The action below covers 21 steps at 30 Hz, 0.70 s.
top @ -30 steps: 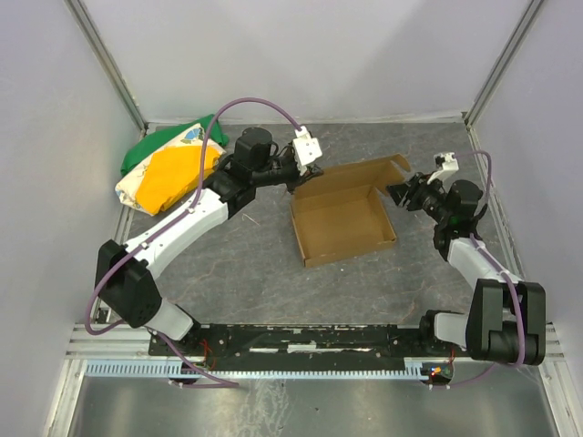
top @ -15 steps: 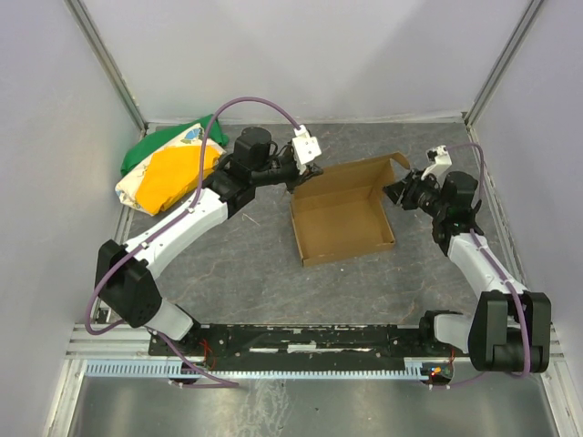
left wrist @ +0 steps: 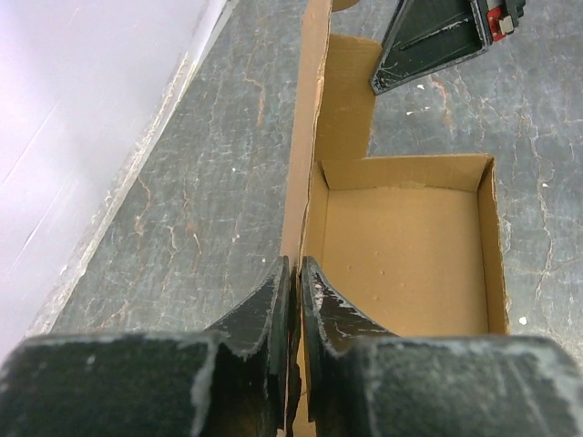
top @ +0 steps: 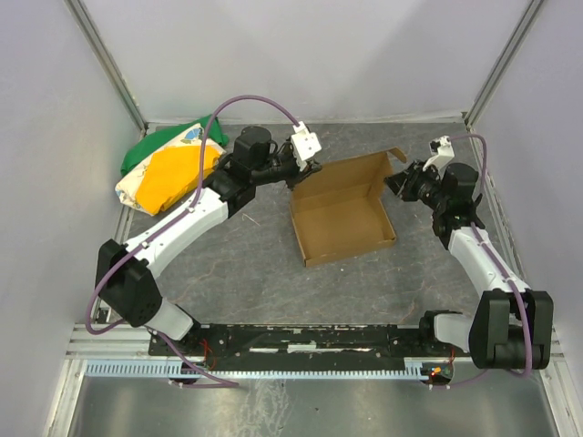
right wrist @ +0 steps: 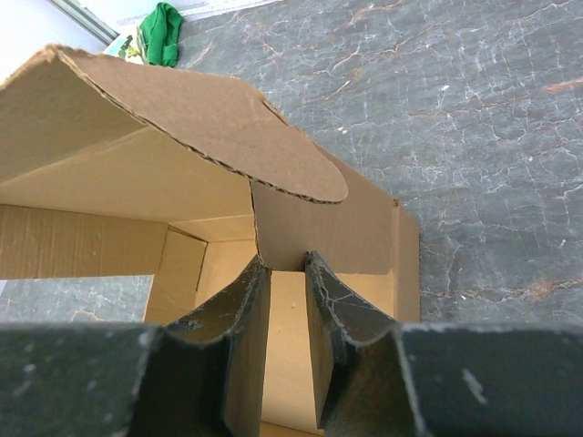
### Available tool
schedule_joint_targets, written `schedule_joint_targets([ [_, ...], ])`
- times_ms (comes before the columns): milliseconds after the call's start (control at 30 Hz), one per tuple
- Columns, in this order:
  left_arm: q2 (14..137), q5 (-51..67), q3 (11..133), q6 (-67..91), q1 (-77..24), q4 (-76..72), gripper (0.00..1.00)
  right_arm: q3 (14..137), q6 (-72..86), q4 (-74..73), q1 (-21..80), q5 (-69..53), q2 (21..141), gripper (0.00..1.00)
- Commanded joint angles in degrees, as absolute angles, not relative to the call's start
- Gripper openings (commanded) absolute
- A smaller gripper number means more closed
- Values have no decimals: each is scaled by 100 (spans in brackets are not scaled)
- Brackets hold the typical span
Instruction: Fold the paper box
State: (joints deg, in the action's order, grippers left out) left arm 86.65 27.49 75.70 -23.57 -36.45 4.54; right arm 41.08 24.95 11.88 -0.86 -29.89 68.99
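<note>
One paper box (top: 344, 218), left hand (left wrist: 294, 270) pinching

Right wrist view: the box (right wrist: 109, 223) runs off the left edge, the right gripper (right wrist: 288, 264) hides its near floor, and contact between the fingers and the flap (right wrist: 328, 228) cannot be determined. The bundle (right wrist: 162, 22) is small and cropped by the top edge. Left wrist view: the box wall disappears between the fingers of the left gripper (left wrist: 295, 269), its near end is lost at the bottom edge, and the right gripper is cut off at the top. Top view: both grippers' fingertips are too small to resolve.
</note>
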Motion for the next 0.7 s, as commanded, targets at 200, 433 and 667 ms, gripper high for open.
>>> schedule_joint_targets([
  [200,8722,2970,7752,-1967,-3656,287,17,4270,2398,1207,30,-3008,6939,29],
  [433,8472,3209,7297,-1743,-3664,387,16,3974,2112,587,33,-2739,6344,37],
  [667,8190,3361,6787,-1433,-3724,388,15,3737,1888,-380,33,-2504,5410,49],
])
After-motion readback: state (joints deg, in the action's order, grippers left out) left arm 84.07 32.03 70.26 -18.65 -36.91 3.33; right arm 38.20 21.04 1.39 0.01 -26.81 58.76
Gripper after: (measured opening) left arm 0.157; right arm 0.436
